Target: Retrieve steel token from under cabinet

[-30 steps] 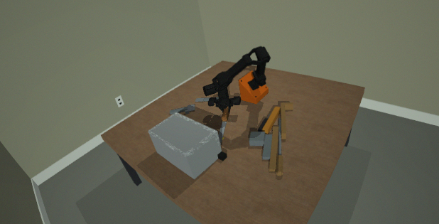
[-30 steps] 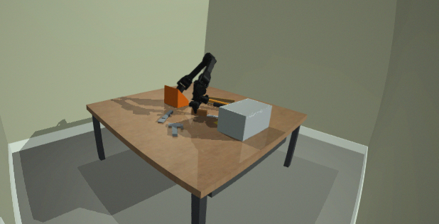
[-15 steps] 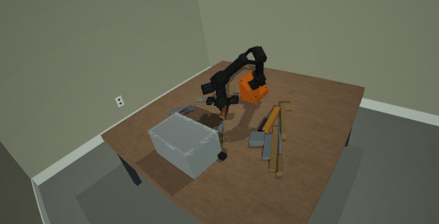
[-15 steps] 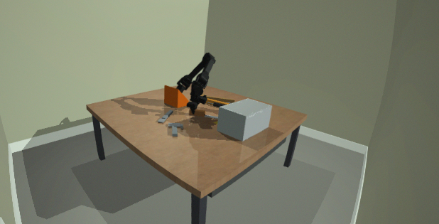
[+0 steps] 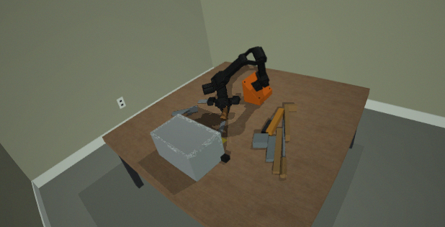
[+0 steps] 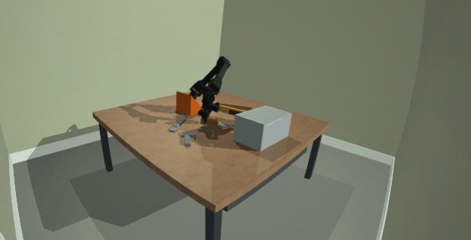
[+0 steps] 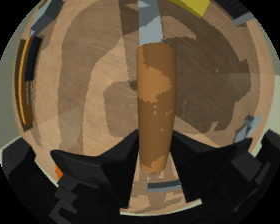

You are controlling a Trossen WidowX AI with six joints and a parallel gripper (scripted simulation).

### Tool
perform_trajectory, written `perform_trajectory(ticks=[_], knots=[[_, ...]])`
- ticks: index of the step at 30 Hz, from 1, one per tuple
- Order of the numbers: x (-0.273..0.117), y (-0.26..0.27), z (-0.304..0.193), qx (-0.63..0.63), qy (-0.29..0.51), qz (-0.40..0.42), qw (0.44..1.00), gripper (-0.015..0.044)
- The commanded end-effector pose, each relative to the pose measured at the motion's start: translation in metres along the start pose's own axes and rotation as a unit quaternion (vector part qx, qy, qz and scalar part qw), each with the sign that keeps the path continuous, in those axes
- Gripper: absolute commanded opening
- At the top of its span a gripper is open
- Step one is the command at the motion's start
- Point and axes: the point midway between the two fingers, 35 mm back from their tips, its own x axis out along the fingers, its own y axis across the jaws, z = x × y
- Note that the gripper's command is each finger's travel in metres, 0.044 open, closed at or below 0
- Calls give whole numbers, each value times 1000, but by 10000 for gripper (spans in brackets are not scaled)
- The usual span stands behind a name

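The pale grey box-shaped cabinet [image 5: 187, 143] [image 6: 249, 131] stands on the table. My gripper [image 5: 224, 109] [image 7: 152, 132] is shut on the brown handle [image 5: 224, 114] [image 6: 211, 121] [image 7: 157, 90] of a tool with a flat grey blade [image 5: 222, 125] [image 6: 225, 126] [image 7: 150, 22]. The blade points toward the cabinet side. Its far end is cut off in the wrist view, and I cannot tell whether it reaches under the cabinet. A yellow patch [image 5: 224, 140] [image 6: 232, 132] [image 7: 193, 6] shows beside the cabinet, perhaps part of the marked area. The token is not visible.
A black block [image 5: 225, 158] is at the cabinet's corner. A grey hammer-like piece [image 5: 187, 111] [image 6: 187, 139] and a grey flat tool [image 5: 202, 101] [image 6: 177, 125] lie on the other side. Several wooden and grey bars, including an orange one [image 5: 276, 121], lie across the table [image 5: 324, 120].
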Motion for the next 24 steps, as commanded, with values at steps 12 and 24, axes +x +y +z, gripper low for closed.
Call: perform_trajectory(ticks=[12, 24], knots=[[-2, -16, -10, 0, -1, -4, 1000, 0], [-3, -28, -19, 0, -1, -5, 1000, 0]])
